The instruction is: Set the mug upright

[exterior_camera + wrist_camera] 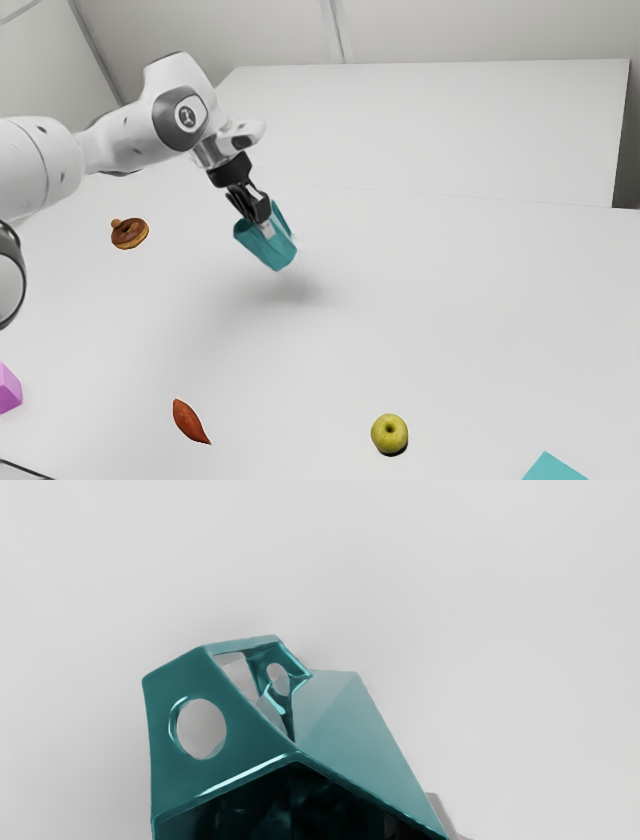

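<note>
My gripper is shut on the teal mug, which hangs tilted above the table with a soft shadow below it. In the wrist view the mug shows its dark hollow inside and a handle-like part with round holes. There the gripper has one grey finger outside the mug's wall; the other is mostly hidden in the dark interior.
On the white table lie a brown doughnut near the arm, a reddish-brown pointed object and a yellow-green apple. A pink block and a turquoise object stand at the exterior view's edges.
</note>
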Tool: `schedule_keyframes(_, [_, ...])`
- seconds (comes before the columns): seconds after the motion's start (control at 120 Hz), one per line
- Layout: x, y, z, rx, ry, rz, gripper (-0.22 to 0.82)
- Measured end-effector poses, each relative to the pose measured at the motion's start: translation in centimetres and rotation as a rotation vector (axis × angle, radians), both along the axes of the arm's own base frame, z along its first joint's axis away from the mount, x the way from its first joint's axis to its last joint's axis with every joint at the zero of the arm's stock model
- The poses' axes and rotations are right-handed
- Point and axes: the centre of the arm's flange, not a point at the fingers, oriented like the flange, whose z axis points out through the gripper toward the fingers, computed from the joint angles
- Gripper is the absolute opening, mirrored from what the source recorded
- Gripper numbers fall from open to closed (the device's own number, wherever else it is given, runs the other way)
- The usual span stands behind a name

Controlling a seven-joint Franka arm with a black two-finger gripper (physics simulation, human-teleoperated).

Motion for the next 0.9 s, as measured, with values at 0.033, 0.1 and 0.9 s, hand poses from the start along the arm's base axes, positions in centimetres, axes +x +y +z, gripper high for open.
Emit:
schedule_keyframes(0.033, [-0.1, 0.3, 0.4, 0.052, -0.01, 0.0, -0.18])
schedule_keyframes(0.1, [-0.4, 0.8, 0.2, 0.124, -0.018, 0.013, -0.18])
schedule_keyframes(0.9, [-1.6, 1.4, -7.6, 0.3, 0.011, 0.171, 0.19])
